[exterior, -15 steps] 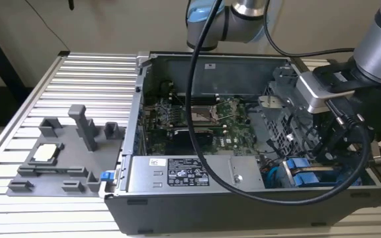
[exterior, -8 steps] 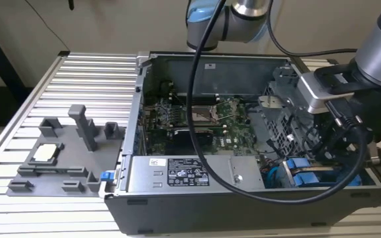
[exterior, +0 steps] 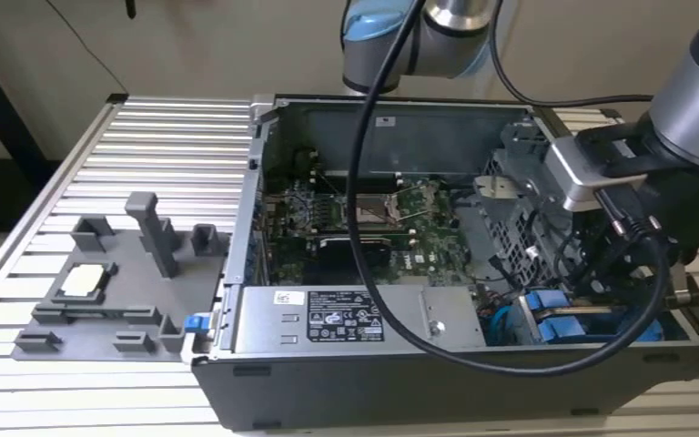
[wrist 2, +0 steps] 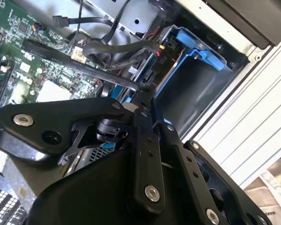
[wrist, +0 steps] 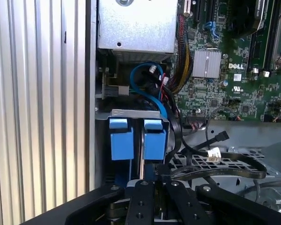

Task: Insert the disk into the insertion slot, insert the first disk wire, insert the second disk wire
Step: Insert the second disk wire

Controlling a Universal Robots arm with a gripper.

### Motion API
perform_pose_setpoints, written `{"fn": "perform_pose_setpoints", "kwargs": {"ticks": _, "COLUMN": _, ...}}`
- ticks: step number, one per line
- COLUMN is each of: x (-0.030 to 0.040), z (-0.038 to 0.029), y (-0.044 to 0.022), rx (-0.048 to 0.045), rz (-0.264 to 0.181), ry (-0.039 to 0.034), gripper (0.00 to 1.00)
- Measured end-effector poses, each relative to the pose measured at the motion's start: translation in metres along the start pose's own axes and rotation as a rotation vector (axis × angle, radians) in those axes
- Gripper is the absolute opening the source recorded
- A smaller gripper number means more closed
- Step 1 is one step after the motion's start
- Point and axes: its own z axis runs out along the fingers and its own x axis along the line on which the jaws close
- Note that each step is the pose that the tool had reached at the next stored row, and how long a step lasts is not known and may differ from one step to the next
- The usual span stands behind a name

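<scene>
My gripper (wrist 2: 143,91) is down in the drive corner of the open computer case (exterior: 265,273), at the lower right of the exterior view, where the arm (exterior: 690,118) covers most of it. In both wrist views the fingers look drawn together to a narrow tip. A flat black cable (wrist 2: 84,58) runs right up to that tip in the second wrist view, but I cannot tell whether it is pinched there or only passes behind.

What matters is that the tip lies on the cable side of two blue-carriered drives standing on edge, side by side, in the insertion slot (wrist: 133,113). Their long axes run across my fingers, along the bay. I take the disk (wrist 2: 196,44) to be the one whose blue frame shows just beside the tip, and I judge it already seated.

The first wrist view gives me both blue tabs (wrist: 122,140) ahead of the tip, a blue data cable (wrist: 150,79), and a loose black connector (wrist: 220,136) near the motherboard (wrist: 225,70). The second shows how close the tip sits to the carrier. The exterior view adds a grey fixture (exterior: 106,273) at lower left, well apart.
</scene>
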Motion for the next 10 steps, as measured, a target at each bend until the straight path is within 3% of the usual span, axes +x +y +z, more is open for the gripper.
{"fn": "perform_pose_setpoints", "kwargs": {"ticks": 3, "x": 0.0001, "z": 0.0011, "y": -0.0022, "rx": -0.011, "rz": 0.002, "ry": -0.0093, "gripper": 0.16}}
{"fn": "perform_pose_setpoints", "kwargs": {"ticks": 5, "x": 0.0002, "z": 0.002, "y": -0.0035, "rx": -0.0132, "rz": 0.003, "ry": -0.0152, "gripper": 0.16}}
{"fn": "perform_pose_setpoints", "kwargs": {"ticks": 10, "x": 0.0004, "z": 0.0031, "y": -0.007, "rx": -0.0136, "rz": 0.003, "ry": -0.0175, "gripper": 0.16}}
